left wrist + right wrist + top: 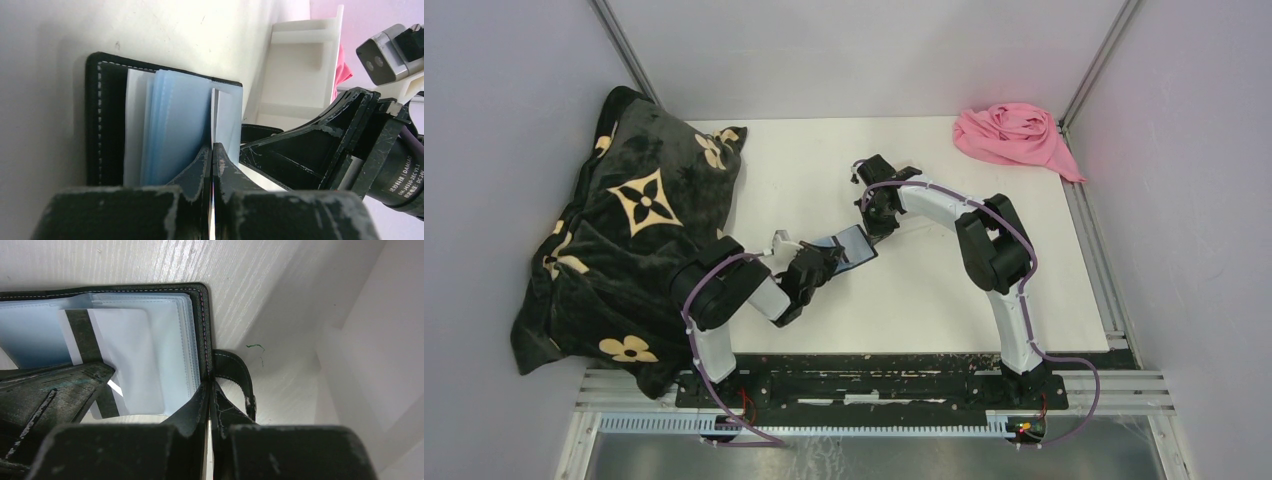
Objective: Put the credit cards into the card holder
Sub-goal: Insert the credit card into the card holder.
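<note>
With the right gripper [209, 390] pinching the card holder [199, 315] by its rim, the left gripper [212, 150], clamping a credit card [125, 355], should slide it in squarely.

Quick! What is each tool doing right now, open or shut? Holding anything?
Left tool: shut, pinching a white credit card by its edge.
Right tool: shut, gripping the black card holder by its rim.

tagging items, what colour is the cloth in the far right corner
Pink cloth, clearest in the top external view.
</note>
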